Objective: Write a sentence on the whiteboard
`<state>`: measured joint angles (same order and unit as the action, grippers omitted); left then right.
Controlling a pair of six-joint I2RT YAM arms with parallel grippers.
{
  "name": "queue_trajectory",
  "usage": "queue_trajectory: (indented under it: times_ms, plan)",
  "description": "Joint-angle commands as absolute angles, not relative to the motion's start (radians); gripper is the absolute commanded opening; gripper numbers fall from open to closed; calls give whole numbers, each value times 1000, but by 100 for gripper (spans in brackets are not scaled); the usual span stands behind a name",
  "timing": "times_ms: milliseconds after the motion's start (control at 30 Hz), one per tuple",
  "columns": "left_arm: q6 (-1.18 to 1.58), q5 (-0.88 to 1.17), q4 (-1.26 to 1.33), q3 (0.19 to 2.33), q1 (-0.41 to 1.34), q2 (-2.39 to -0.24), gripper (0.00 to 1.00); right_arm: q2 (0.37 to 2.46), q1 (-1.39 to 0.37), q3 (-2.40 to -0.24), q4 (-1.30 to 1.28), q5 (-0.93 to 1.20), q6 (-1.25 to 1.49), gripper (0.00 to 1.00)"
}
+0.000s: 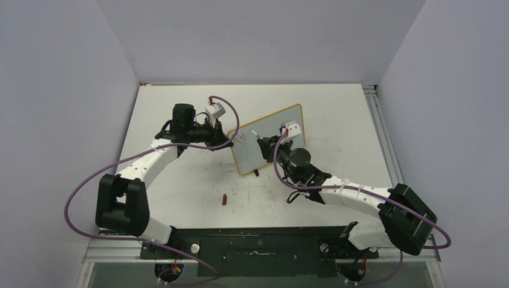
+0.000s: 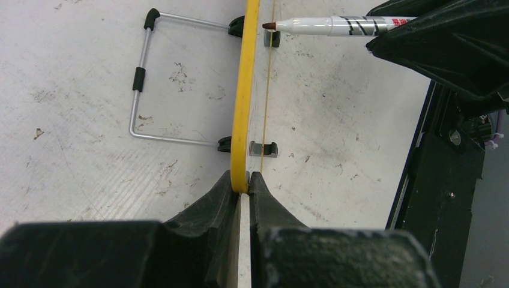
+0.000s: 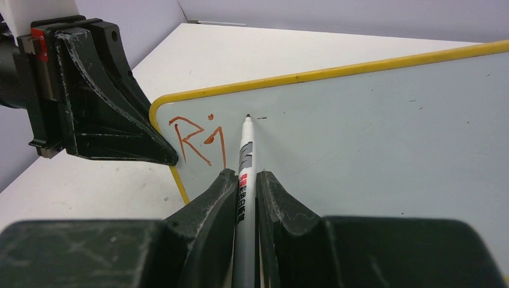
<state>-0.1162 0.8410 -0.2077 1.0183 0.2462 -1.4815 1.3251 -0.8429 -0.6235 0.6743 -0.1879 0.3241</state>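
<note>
Remote station inventory, as I am reading it off the three views:

1. Whiteboard (image 1: 271, 125): it is standing upright near the middle of the table (image 1: 180, 180), set at an angle across it. Its yellow frame is resting on small black feet (image 2: 264, 149), and a wire stand (image 2: 139, 78) is lying out on the tabletop behind it.

2. Left gripper (image 2: 241, 180): I am seeing it pinching the board's side edge, with one finger lying against each face and the jaws pressed onto the frame.

3. Right gripper (image 3: 243, 177): it is clamping a white marker (image 3: 245, 150) by the barrel, with the brown tip pointing at the writing face.

4. Marker tip: it is sitting at the upper left of the face, just right of the letters. I cannot tell whether it is touching the surface or standing just off it.

5. Sentence (image 3: 197, 139): only its start is showing, a red-brown "R" and a dotted stroke beside it. These are sitting in the board's upper left corner, close to the left gripper's fingers.

6. Small red piece (image 1: 224, 199): it is lying on the table in front of the board, between the two arms and apart from both.
</note>
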Motion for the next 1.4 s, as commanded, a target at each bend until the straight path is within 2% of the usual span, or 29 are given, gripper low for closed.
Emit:
queue_trajectory:
  times_ms: [0,700,1367]
  plan:
    - [-160,826,-238,1045,255,-1489,0,1351,-833,-654,744,-180,321,5]
    - [-161,827,-240,1046,255,-1486,0,1367,-851,-601,741,-140,356,5]
    - [-160,829,-240,1047,255,-1486,0,1316,-843,-564,682,-265,368,5]
